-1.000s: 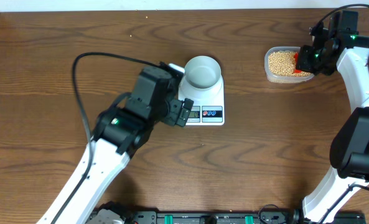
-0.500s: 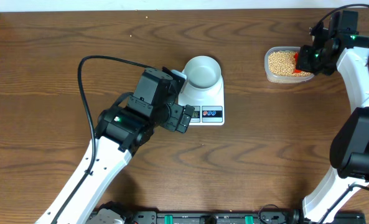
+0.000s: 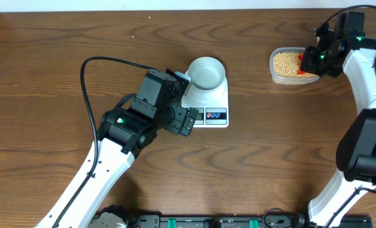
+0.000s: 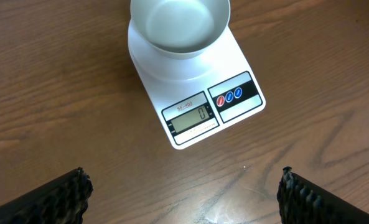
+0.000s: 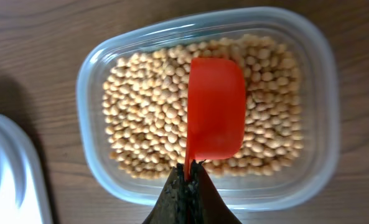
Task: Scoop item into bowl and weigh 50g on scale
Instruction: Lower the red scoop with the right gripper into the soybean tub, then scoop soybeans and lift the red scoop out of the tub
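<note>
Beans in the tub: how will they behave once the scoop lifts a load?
The beans are small, round and loose, so they will probably pour freely rather than clump. Heaped high in the scoop, some would likely roll off in transit. Any that land outside the tub would probably roll across the table.

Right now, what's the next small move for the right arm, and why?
Probably dip the red scoop into the beans and drag it through to load it. The right gripper is shut on its handle, holding it over the clear tub, with no beans visible on it. The bowl on the scale is empty and the display reads 0, so nothing is weighed yet.
</note>
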{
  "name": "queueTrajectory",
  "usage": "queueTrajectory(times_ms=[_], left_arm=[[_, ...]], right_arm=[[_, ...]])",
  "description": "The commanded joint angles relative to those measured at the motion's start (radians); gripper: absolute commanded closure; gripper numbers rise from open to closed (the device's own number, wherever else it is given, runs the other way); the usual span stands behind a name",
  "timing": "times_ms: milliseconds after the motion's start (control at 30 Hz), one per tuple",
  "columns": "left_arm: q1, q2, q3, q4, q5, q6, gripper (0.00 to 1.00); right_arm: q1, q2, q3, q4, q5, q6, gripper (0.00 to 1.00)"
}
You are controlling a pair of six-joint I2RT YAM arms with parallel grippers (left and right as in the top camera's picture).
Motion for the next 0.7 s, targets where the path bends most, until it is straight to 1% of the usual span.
queueTrajectory(times_ms=[0,167,367,467,567,667], left_arm=[[0.003,0.007,-0.003,-0.007,0.009,0.014,0.02],[0.003,0.007,-0.003,-0.007,0.009,0.014,0.02],[0.003,0.007,-0.003,-0.007,0.009,0.014,0.02],[0.003,0.007,-0.003,-0.007,0.009,0.014,0.03],[0.003,0.007,-0.003,-0.007,0.009,0.014,0.02],[0.003,0.007,-0.003,-0.007,0.009,0.013,0.02]], right_arm=[[-0.023,0.021,-0.019,0.0,-0.132,-0.016,0.99],[-0.061,0.021,-0.044,0.001,-0.216,-0.024,0.99],[-0.082,0.022,-0.129,0.056,-0.237,-0.023,0.99],[-0.09,0.022,-0.166,0.098,-0.29,-0.018,0.99],[-0.102,0.022,-0.184,0.118,-0.388,-0.014,0.99],[-0.117,0.022,-0.207,0.146,-0.42,0.031,0.99]])
